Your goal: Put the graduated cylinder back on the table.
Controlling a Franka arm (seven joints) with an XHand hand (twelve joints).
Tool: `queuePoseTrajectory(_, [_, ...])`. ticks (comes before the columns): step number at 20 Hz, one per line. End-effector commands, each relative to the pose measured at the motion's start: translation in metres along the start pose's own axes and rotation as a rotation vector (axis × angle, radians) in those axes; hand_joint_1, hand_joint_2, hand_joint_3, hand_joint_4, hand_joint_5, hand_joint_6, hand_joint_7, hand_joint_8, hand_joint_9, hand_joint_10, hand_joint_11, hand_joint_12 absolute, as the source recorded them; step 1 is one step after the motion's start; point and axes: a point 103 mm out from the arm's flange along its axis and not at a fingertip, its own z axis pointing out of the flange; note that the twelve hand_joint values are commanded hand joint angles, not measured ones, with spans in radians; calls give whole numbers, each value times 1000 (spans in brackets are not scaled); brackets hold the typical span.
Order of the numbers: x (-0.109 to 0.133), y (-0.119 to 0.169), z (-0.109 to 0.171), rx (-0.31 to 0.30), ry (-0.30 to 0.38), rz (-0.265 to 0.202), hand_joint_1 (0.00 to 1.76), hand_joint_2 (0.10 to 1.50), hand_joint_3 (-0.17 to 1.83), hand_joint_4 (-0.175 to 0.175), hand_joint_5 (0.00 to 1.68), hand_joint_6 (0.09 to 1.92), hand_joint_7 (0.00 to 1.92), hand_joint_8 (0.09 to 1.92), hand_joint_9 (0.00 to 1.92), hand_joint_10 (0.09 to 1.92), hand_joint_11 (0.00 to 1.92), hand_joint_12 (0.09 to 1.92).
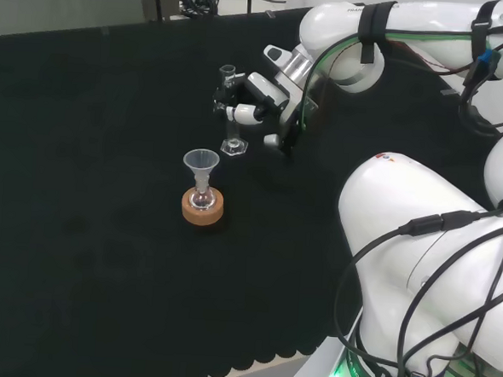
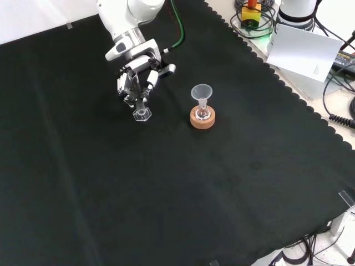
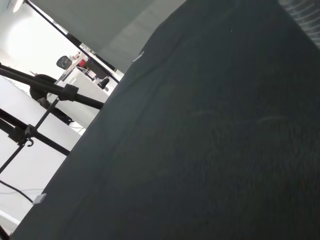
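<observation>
Fingers of hand (image 1: pixel 255 103) are curled round graduated cylinder (image 1: pixel 230 110), held upright w/ base at counter (image 2: pixel 166 188), at 9 o'clock of funnel (image 2: pixel 201 91) in front view. Tipping is risked if released w/ base not flat.

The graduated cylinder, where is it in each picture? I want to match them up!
Head view: the graduated cylinder stands upright left of centre, held in the hand, its base on or just above the cloth.
Front view: it is at upper left, under the hand, base at.
Wrist view: I cannot make it out on the black cloth.
Shared landmark: the funnel in a flask on a cork ring, close beside it.
</observation>
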Motion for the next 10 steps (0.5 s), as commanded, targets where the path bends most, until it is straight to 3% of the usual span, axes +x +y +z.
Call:
queuePoseTrajectory(1, [-2, -4, 3, 15, 28, 3, 1124, 1196, 2, -175, 822, 1236, 855, 677, 1142, 217, 954, 980])
queuePoseTrajectory(4, [-4, -7, 3, 21, 43, 6, 1166, 1160, -38, -76, 758, 924, 817, 640, 1113, 224, 886, 1028])
queuePoseTrajectory(6, [-5, -9, 2, 23, 54, 7, 1132, 1157, -108, -55, 724, 824, 785, 616, 1083, 222, 807, 1089])
queuePoseTrajectory(10, [-8, -12, 1, 18, 61, 8, 1057, 1125, -172, -52, 634, 747, 724, 600, 1021, 219, 702, 1158])
